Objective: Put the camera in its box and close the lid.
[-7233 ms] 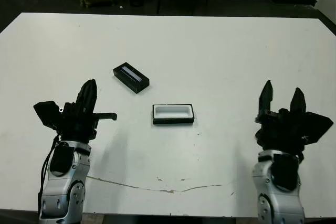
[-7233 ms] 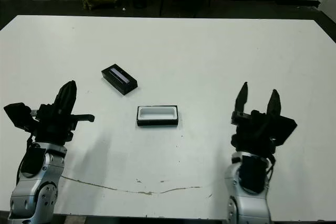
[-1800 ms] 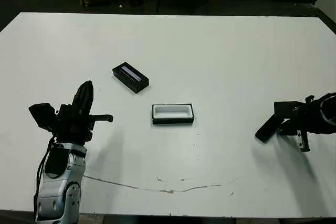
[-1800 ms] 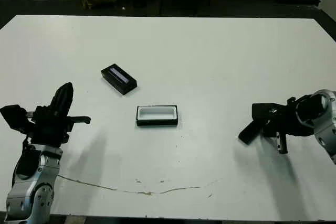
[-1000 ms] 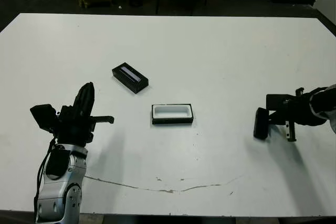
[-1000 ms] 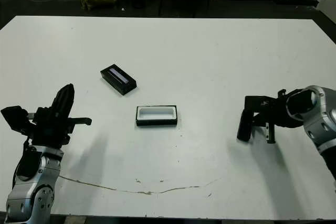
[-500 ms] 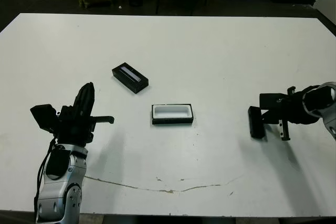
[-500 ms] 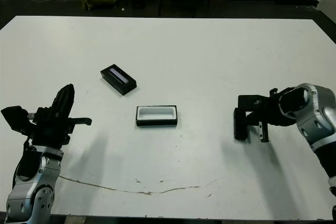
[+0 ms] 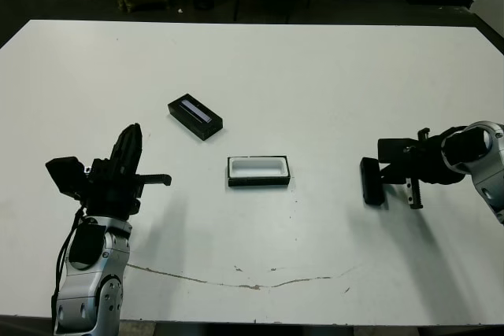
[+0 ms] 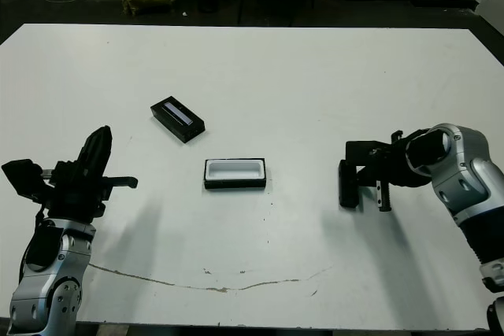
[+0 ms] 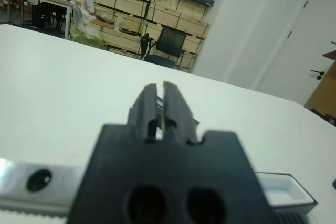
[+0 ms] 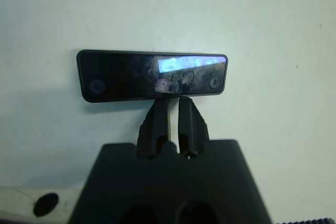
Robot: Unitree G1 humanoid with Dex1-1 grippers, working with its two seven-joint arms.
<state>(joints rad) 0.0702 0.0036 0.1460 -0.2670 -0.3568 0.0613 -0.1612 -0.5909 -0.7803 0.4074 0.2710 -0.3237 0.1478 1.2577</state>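
You're working in what looks like a lab or workshop storeroom: stacked wooden crates (image 11: 157, 11) on shelving, an office chair (image 11: 169, 45), a plain white table (image 9: 331, 76), a white door (image 11: 315, 51) (and bare dark floor beyond).

No text, label, brand, number or sign can be read in any of the views. The camera (image 12: 152, 75) shows a glossy face with small round lenses and a pale reflection but no legible marking. The lid (image 9: 194, 116) carries only a plain grey stripe. The wooden crates (image 11: 142, 9) beyond the bench are too blurred to show any lettering.
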